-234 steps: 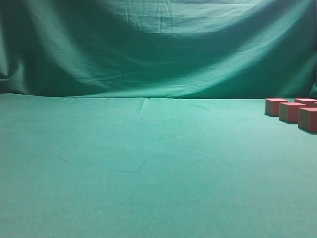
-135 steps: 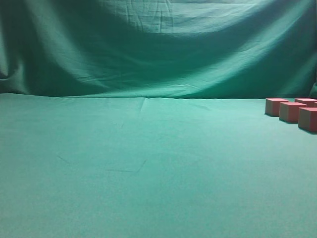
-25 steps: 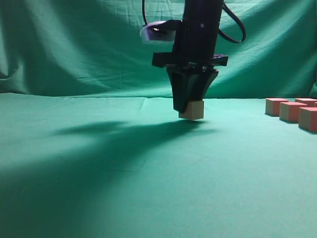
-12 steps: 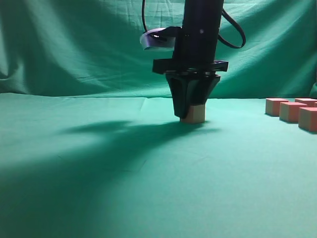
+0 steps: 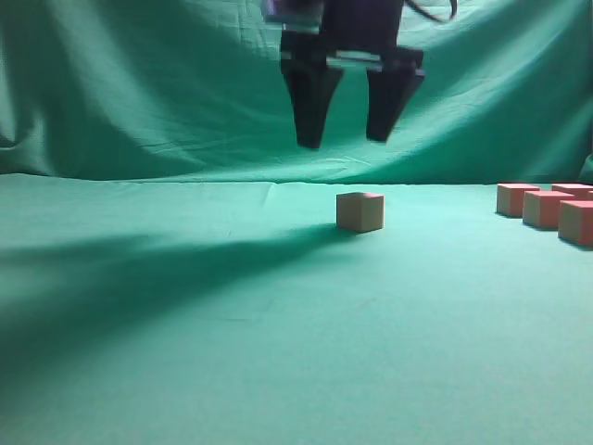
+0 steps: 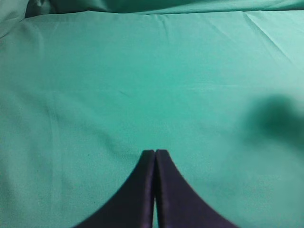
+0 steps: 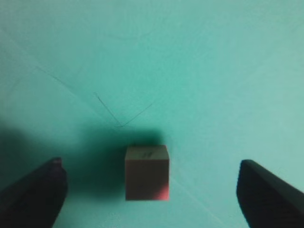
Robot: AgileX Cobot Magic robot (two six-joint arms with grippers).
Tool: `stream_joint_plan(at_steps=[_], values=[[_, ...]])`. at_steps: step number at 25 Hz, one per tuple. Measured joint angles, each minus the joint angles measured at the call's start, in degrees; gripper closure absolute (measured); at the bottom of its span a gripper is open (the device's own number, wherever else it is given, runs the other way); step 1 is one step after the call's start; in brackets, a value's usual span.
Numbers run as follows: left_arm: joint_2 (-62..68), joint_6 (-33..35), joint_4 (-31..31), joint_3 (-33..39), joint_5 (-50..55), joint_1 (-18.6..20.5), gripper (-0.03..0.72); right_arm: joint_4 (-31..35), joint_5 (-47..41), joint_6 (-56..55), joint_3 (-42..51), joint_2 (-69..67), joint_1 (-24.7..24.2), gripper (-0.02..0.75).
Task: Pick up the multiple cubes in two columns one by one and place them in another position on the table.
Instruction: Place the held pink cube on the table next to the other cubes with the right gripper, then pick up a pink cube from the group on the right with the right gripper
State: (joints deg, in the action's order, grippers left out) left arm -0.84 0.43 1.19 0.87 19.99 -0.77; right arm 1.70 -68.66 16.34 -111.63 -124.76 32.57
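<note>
With the black right gripper spread wide above the freed tan-pink cube, lift straight up, avoiding any nudge.

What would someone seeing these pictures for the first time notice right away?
First, the dark right tool hanging open above a lone cube that sits free on the green table, mid-scene. Next, a cluster of reddish cubes at the table's far right edge. In the left wrist view, the left tool is shut over bare cloth.
</note>
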Motion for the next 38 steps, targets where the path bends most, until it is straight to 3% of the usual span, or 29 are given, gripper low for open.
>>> stream_joint_plan(at_steps=[7, 8, 9, 13, 20, 30, 38], values=[[0.0, 0.0, 0.0, 0.0, 0.0, 0.0, 0.688, -0.3, -2.3, -2.3, -4.2, 6.3, 0.0, 0.120], [0.0, 0.0, 0.0, 0.0, 0.0, 0.0, 0.688, -0.9, -2.4, -3.3, -4.2, 7.5, 0.0, 0.120], [0.0, 0.0, 0.0, 0.0, 0.0, 0.0, 0.688, -2.0, -2.4, -4.6, -4.2, 9.0, 0.0, 0.169], [0.0, 0.0, 0.0, 0.0, 0.0, 0.0, 0.688, -7.1, -2.5, -9.5, -1.4, 16.7, -0.7, 0.169], [0.0, 0.0, 0.0, 0.0, 0.0, 0.0, 0.688, -7.7, -2.9, -13.2, 14.9, 32.5, -7.2, 0.169], [0.0, 0.0, 0.0, 0.0, 0.0, 0.0, 0.688, -7.6, -2.8, -17.3, 43.5, 47.4, -20.3, 0.169], [0.0, 0.0, 0.0, 0.0, 0.0, 0.0, 0.688, -3.0, 7.2, -17.6, 62.0, 49.8, -27.1, 0.169]])
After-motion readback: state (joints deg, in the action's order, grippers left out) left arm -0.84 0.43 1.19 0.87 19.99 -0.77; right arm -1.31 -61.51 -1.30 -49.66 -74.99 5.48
